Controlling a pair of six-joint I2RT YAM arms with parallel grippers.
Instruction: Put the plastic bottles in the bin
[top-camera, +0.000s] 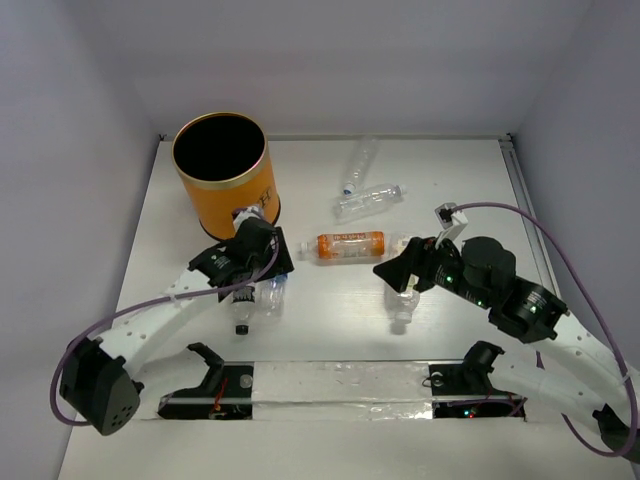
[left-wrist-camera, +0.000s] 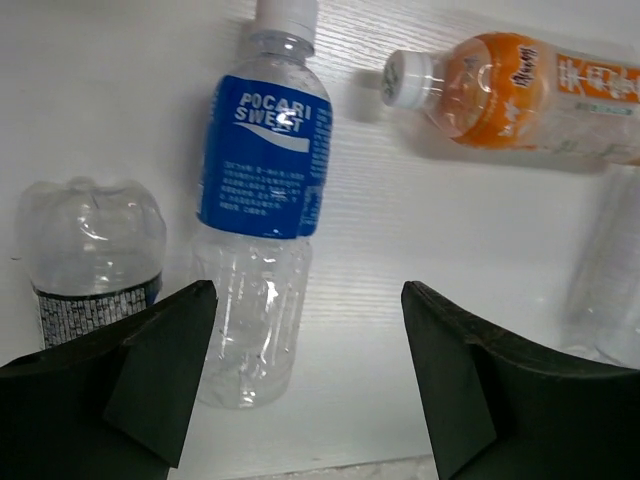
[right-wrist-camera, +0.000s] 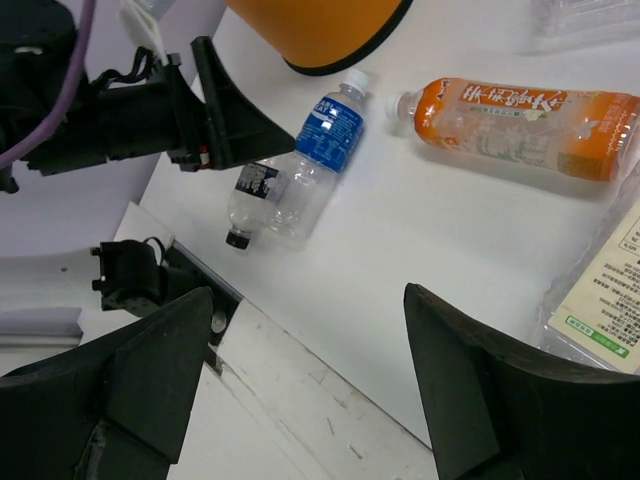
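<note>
6 bottles (top-camera: 350, 245) are seen on the tabletop (top-camera: 330, 305), none in the bin (top-camera: 228, 200); the left hand (left-wrist-camera: 305, 300) and right hand (right-wrist-camera: 308, 295) are held open, empty.

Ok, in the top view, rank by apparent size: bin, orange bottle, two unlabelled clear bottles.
1. bin, by far.
2. orange bottle.
3. far clear bottle and near clear bottle: these look alike, so unranked. Lying farther back may shrink them slightly.

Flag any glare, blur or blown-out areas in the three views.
Top external: even light, sharp; bin interior crushed to black, glare on the shiny strip at the near edge. Left wrist: table washed out white, blue-labelled bottle crisp with small highlights. Right wrist: its fingers soft, orange bottle in focus.
</note>
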